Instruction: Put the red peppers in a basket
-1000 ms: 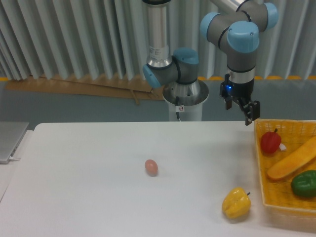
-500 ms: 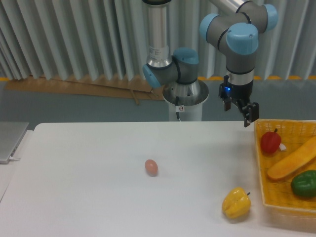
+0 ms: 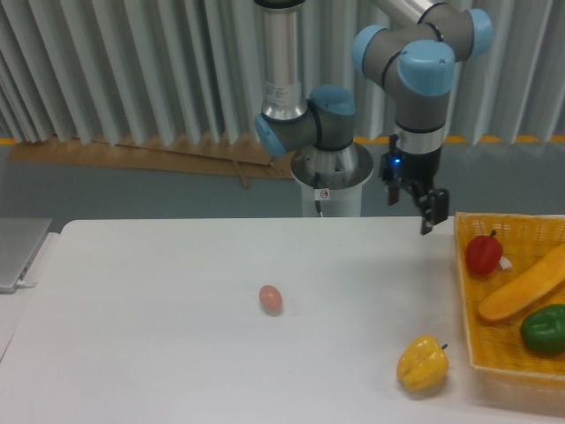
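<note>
The red pepper (image 3: pixel 484 254), small, glossy and rounded with a dark stem, lay inside the basket (image 3: pixel 465 349) near its far left corner. The basket was shallow and rectangular, woven in a yellow-orange open mesh, and stood at the right edge of the smooth white desk (image 3: pixel 159 336). Beside the red pepper in the basket lay a long, smooth orange-yellow vegetable (image 3: pixel 523 284), set slantwise, and nearer the front a shiny green pepper (image 3: pixel 544 328).

Outside the basket, just beside its front left corner, a lumpy, glossy yellow pepper (image 3: pixel 422 363) rested on the desk. Well apart from it, toward the middle of the desk, sat a small egg-shaped pinkish-brown object (image 3: pixel 271 299).

The claw (image 3: pixel 425 210), black and angular, hung above the desk's far edge, a little left of the basket and touching nothing; it held nothing, and its fingers were spread wide apart. A small blue light glowed on the wrist. The arm's joints were grey metal with light blue caps. A small label on the arm's column (image 3: pixel 282 62) was too small to read. Behind stood a ribbed grey corrugated wall (image 3: pixel 132 71).
</note>
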Controlling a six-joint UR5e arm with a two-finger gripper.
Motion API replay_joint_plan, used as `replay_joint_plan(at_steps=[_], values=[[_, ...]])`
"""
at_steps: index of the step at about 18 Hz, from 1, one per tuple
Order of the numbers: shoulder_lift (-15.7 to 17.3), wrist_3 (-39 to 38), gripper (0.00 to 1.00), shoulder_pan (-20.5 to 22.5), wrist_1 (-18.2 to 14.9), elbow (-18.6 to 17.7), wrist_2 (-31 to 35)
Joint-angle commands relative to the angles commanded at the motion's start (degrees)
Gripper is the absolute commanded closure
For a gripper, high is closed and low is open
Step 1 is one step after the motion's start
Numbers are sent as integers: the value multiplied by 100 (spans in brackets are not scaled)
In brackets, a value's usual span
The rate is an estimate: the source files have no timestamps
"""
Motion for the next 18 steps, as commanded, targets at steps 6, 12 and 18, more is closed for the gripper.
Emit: replay_joint_plan(at_steps=[6, 12, 18], values=[[-123, -53, 0, -159, 9, 44, -36], [-141, -61, 0, -159, 18, 44, -36], [-141, -70, 0, -106, 18, 53, 17]])
